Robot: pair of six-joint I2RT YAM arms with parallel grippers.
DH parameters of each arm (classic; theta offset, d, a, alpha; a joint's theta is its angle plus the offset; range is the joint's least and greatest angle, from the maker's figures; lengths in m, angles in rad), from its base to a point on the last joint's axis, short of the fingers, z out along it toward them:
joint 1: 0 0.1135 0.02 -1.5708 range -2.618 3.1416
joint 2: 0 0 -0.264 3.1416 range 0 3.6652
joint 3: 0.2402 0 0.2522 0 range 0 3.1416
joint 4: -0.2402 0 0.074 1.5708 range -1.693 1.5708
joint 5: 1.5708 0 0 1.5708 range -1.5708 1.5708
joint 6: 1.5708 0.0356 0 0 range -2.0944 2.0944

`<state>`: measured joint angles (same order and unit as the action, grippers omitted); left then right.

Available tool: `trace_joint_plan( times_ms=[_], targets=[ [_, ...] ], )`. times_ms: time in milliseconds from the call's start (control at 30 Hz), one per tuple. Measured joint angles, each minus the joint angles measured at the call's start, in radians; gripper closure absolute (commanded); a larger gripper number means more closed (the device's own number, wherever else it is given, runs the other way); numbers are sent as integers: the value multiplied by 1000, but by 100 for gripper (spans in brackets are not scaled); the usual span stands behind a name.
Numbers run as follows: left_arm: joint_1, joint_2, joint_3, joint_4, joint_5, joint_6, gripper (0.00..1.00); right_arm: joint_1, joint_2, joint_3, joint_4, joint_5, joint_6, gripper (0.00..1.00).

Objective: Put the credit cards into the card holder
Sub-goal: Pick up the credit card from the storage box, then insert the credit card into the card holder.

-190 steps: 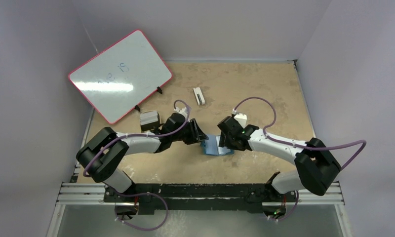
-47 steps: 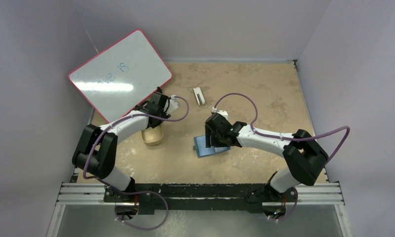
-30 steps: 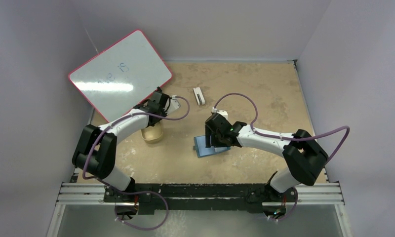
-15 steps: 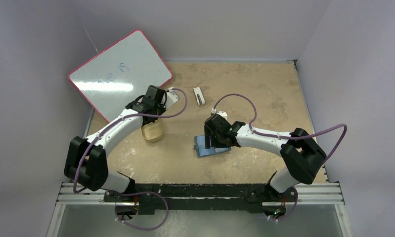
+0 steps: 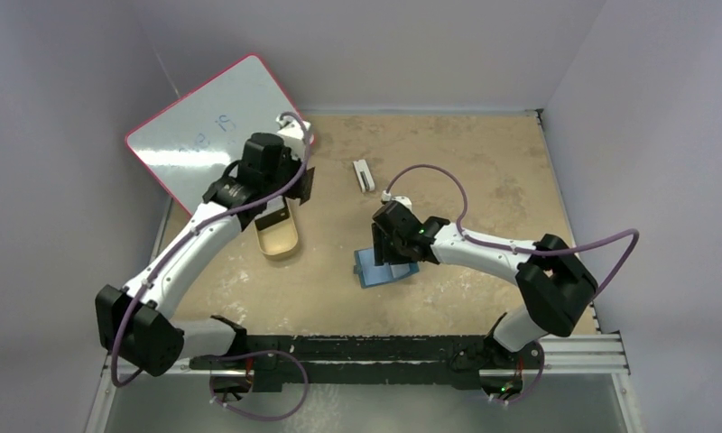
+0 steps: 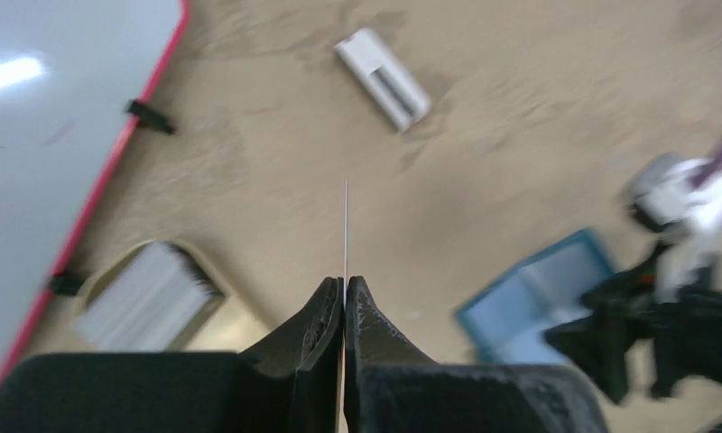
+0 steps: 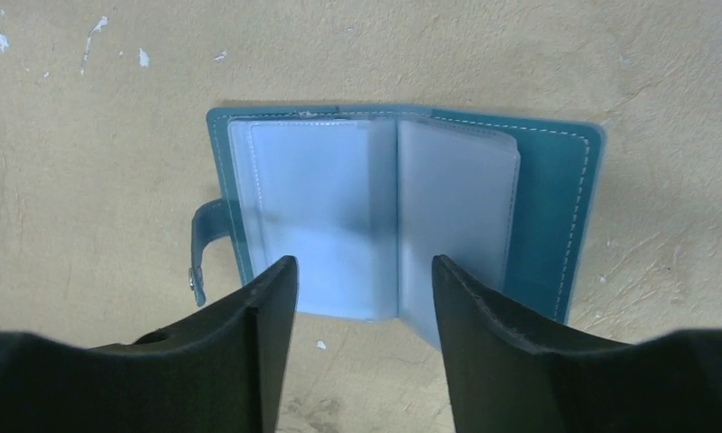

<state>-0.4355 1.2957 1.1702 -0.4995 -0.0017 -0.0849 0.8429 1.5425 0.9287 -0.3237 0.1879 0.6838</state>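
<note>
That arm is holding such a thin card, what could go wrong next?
The left gripper pinches the card by one edge only, so it may slip or twist on the way. The right gripper sits right over the open card holder, so both grippers might bump there, or the card could miss its pocket.

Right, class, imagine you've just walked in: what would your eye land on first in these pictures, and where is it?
The blue card holder lies open near the middle, with the right gripper open just above it. Next, the left gripper, in the air near the tan tray, pinches one thin card seen edge-on. The big red-rimmed whiteboard fills the far left corner.
</note>
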Motion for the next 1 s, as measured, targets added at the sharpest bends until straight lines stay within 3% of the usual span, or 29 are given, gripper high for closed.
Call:
trace_joint_plan(
  times_ms=[133,233,367,533,733,1000],
  targets=[
    [-10,-71,-95,202,121,-298,100,-25,-5,0,-5,-1,-11,54],
    [-93,-111,-278,399,150,-515,100,-63,-27,0,-13,0,-15,59],
    [-220,-78,-435,546,187,-703,100,-111,-80,-21,-6,-1,-21,65],
    [-267,-27,-629,813,179,-929,100,-158,-93,-77,27,-28,-38,69],
    [-307,115,-715,1061,154,-1093,100,-165,-75,-119,41,-34,-41,74],
    [-313,317,-716,1317,201,-1196,100,-165,-70,-183,94,-53,-26,75]
  ],
)
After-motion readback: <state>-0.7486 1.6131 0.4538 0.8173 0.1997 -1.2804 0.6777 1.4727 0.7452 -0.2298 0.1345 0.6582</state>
